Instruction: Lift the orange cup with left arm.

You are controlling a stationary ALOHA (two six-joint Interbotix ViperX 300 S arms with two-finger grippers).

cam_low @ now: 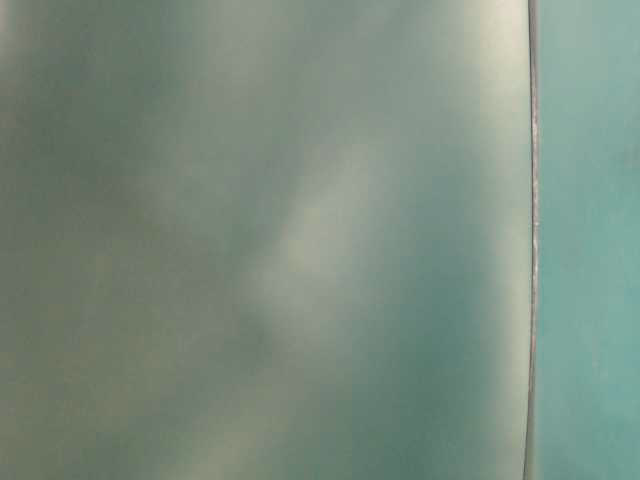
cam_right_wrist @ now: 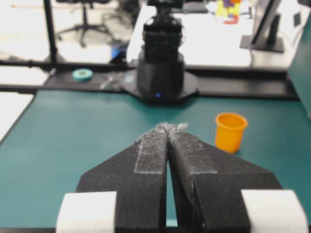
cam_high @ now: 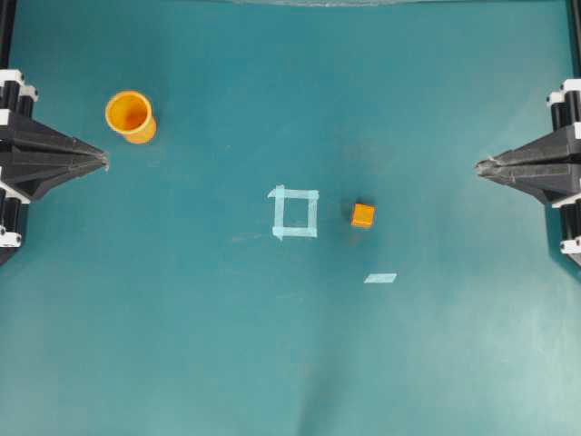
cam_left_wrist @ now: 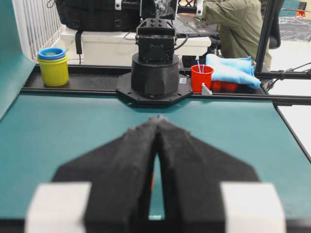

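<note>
On the teal table, seen from overhead, we find the orange cup standing upright near the far left corner, its open mouth facing up. It sits just beyond and slightly inboard of the left gripper, close to it but not touching. We note that the left gripper is fully closed with nothing between its pointed black fingers; the left wrist view confirms this, showing the two fingers meeting at their tips. The left arm lies at the left edge, pointing toward the table's centre.

At the opposite edge, the right gripper mirrors that pose. Its fingers are likewise pressed together and empty, as the right wrist view shows, with the fingertips in contact. From that view we see the cup across the table, to the right of the left arm's base.

Near the table's centre we find a square outline of pale tape. A small orange cube rests just to its right, apart from the tape. A short loose strip of tape lies nearer the camera side, below the cube.

We cannot read anything from the table-level view, which shows only blurred teal surface.
</note>
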